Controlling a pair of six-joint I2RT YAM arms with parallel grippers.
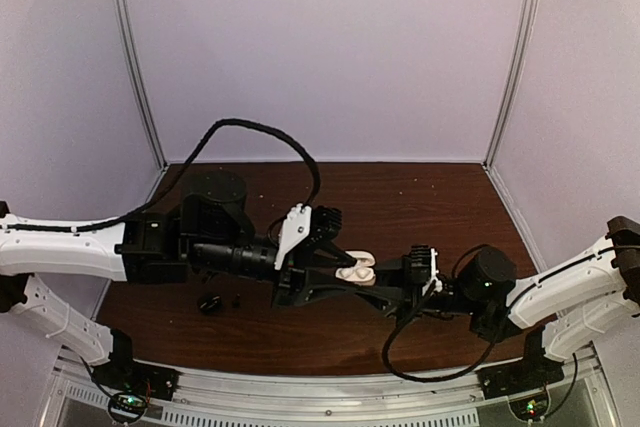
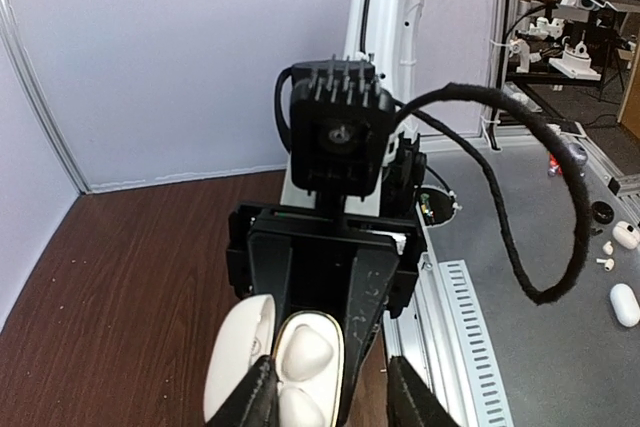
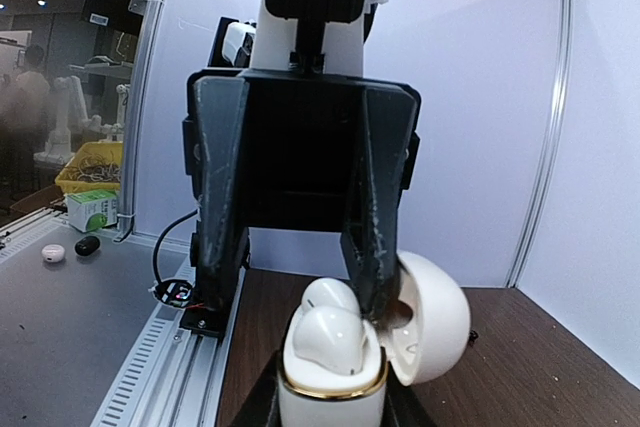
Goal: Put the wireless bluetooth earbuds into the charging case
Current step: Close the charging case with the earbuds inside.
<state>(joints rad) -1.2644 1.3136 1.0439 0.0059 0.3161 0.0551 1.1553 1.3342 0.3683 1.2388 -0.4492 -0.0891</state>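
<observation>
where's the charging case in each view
top external: charging case, centre of picture.
left wrist: bottom centre, lid open to the left.
right wrist: bottom centre, lid open to the right.
shared landmark: the brown table.

Charging case (image 1: 355, 270) is sitting raised over mid-table (image 1: 420, 197) between the right gripper (image 3: 330, 405) fingers, left gripper (image 2: 330, 402) straddling it from the left; two earbuds (image 3: 328, 332) are lying inside it, and a small object (image 1: 210, 303) is lying on the table, near side of the left arm (image 1: 60, 245).
</observation>
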